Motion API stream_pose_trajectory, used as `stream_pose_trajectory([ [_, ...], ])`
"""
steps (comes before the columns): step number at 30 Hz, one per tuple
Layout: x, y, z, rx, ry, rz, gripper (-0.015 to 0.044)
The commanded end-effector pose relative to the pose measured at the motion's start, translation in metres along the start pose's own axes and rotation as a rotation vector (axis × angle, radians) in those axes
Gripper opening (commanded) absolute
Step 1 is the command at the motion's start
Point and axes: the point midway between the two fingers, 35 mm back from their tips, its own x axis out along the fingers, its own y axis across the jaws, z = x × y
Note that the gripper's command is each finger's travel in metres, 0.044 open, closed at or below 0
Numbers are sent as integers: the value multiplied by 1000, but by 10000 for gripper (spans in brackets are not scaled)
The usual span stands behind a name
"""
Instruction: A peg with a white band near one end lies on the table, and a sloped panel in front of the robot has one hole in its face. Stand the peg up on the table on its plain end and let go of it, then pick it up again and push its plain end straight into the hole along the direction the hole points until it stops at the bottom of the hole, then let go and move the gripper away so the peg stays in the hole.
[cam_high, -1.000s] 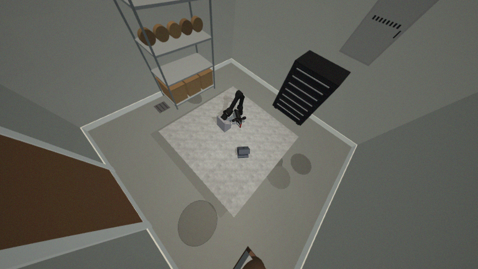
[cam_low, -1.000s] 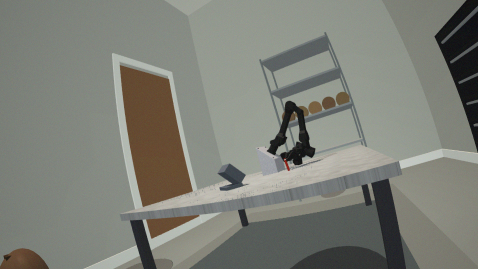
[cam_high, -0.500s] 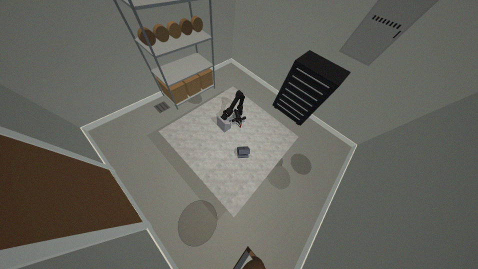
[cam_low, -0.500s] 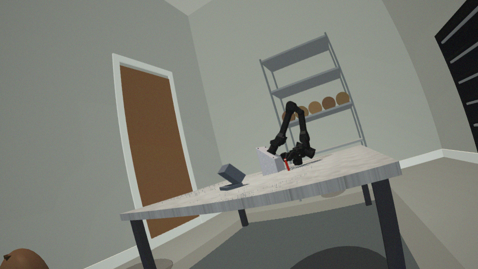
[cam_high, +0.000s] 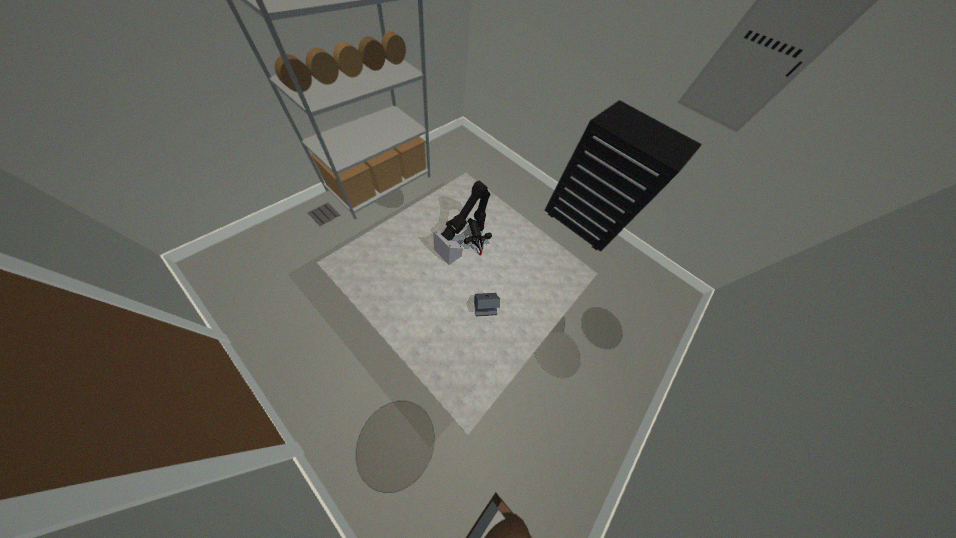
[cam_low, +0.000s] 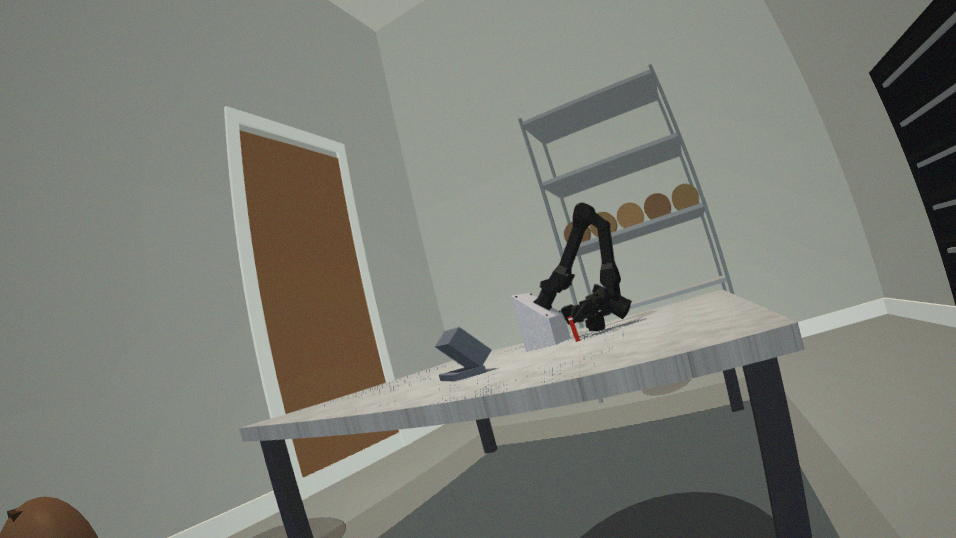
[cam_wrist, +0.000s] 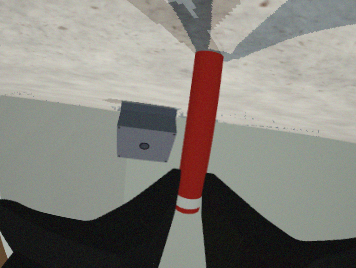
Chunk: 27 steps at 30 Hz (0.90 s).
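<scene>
Grey table (cam_high: 401, 301) (cam_low: 534, 388) (cam_wrist: 50, 60), slate sloped panel (cam_high: 486, 301) (cam_low: 462, 346) (cam_wrist: 146, 145), red peg (cam_high: 481, 252) (cam_low: 574, 329) (cam_wrist: 202, 125): stand-up step

Panel well apart, hole unfilled. Pincer (cam_high: 480, 248) (cam_low: 570, 318) (cam_wrist: 191, 178) nearly together, clamped on the peg by its white-band end. Peg looks upright, plain end down, seemingly touching the table. I read this as standing it up, though regrasp is possible. If so, I should check it's plumb, seat it flat, part the fingers evenly, then back off straight; sideways drag could topple it.

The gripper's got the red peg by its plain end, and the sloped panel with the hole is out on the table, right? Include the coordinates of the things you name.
Not quite: the wrist view shows the gripper (cam_wrist: 191, 178) holding the red peg (cam_high: 481, 252) (cam_low: 574, 329) (cam_wrist: 202, 120) near its white-banded end. The rest is right.
</scene>
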Motion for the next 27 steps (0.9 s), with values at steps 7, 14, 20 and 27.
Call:
stream_pose_trajectory([
  [7, -1, 0, 2, -1, 6, -2, 50],
  [14, -1, 0, 3, -1, 12, -4, 50],
  [20, -2, 0, 3, -2, 18, -6, 50],
  [27, -2, 0, 4, -3, 26, -9, 50],
])
